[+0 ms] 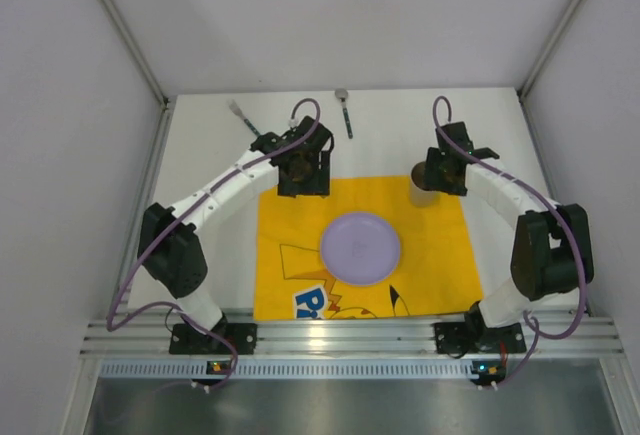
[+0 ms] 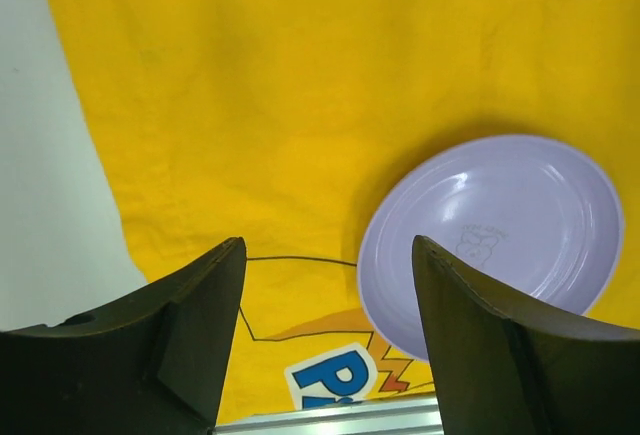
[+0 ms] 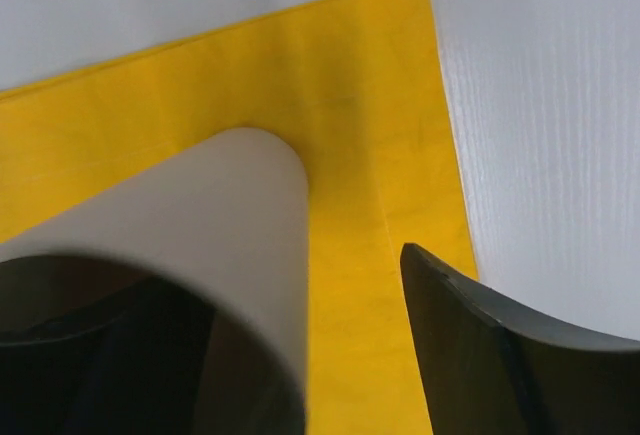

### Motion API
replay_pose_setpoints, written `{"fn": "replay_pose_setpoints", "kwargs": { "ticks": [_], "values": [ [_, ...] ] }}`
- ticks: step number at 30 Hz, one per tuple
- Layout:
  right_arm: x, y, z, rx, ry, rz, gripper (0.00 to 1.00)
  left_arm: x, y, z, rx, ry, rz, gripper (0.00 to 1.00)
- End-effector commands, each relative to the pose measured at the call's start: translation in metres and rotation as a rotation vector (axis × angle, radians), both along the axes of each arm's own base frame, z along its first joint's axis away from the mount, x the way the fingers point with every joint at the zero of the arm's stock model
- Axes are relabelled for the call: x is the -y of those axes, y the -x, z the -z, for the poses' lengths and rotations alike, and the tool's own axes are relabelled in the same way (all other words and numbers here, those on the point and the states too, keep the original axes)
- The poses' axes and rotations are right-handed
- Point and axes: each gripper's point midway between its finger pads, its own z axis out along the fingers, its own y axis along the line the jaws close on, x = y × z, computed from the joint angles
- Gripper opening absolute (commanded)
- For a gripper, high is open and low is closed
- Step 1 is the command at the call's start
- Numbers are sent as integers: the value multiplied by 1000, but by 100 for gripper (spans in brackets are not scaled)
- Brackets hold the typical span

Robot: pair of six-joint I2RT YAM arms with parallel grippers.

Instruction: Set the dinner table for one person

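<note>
The setting is about half done. On the white counter (image 1: 200, 155) lies a yellow mat (image 1: 300, 225), with a purple plate (image 1: 360, 247) near its middle and a pale cup (image 3: 200, 225) upright on its far right corner. The right end effector (image 1: 440, 177) hangs over the cup with its jaws parted astride the cup's wall. A strip of yellow shows between the cup and one finger, so I judge it is not gripping, and the cup stands on its own. The left end effector (image 2: 328, 255) hovers over the far left part of the mat, jaws wide apart with nothing between them, only cloth and the plate's rim below. The step in hand looks like letting go of the cup, with the cutlery not yet brought in. A spoon (image 1: 345, 115) lies on the bare counter beyond the mat, and a second utensil (image 1: 243, 120) lies to its left, too small from above to tell fork from knife. Next the right arm should lift straight up so it does not tip the cup. The left arm, being nearest, should reach out to that utensil, drop low over its thin handle lying flat, close across it, and carry it back beside the plate.
</note>
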Motion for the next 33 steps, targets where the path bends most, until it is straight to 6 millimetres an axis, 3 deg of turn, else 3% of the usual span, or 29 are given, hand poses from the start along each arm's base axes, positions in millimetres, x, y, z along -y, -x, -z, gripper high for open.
{"fn": "replay_pose_setpoints", "kwargs": {
  "ticks": [1, 3, 5, 6, 8, 10, 11, 12, 13, 14, 17, 19, 20, 22, 23, 24, 25, 26, 33],
  "values": [
    [0, -5, -10, 59, -17, 21, 77, -19, -26, -22, 110, -118, -52, 73],
    [-2, 0, -15, 51, -29, 20, 81, -30, -50, -45, 240, -177, -103, 74],
    [-1, 3, -33, 65, -34, 24, 82, -35, -61, -50, 309, -199, -100, 77],
    [-1, 9, -47, 79, -46, 26, 83, -33, -78, -62, 384, -161, -88, 78],
    [-2, 10, -75, 131, -65, 26, 84, -36, -94, -70, 417, -124, -96, 79],
    [-2, 18, -112, 207, -91, 24, 87, -53, -116, -57, 354, -106, -136, 86],
    [0, 23, -130, 236, -98, 29, 87, -55, -131, -69, 357, -63, -150, 86],
    [2, 28, -144, 263, -103, 28, 88, -69, -142, -64, 305, -3, -160, 98],
    [4, 37, -166, 315, -111, 24, 91, -74, -154, -45, 254, 9, -167, 98],
    [6, 45, -181, 332, -114, 23, 92, -81, -167, -51, 264, 38, -200, 98],
    [13, 71, -212, 383, -105, 1, 95, -116, -200, -30, 245, 18, -279, 98],
    [27, 90, -219, 384, -62, 20, 100, -135, -220, -31, 253, 25, -315, 98],
    [31, 95, -224, 391, -50, 29, 100, -140, -228, -6, 208, 9, -323, 98],
    [41, 109, -225, 387, -17, 56, 100, -152, -246, -6, 219, 6, -350, 98],
    [45, 113, -222, 380, -4, 69, 100, -155, -251, 14, 188, -7, -356, 98],
    [47, 118, -223, 387, -12, 86, 100, -162, -257, 20, 187, -10, -372, 98],
    [48, 122, -217, 368, -12, 95, 100, -164, -264, 18, 201, -2, -382, 98],
    [47, 125, -215, 362, -22, 101, 100, -169, -270, 34, 185, -1, -406, 98],
    [39, 132, -195, 309, -86, 138, 100, -178, -305, 63, 249, 12, -479, 98]
  ]
}}
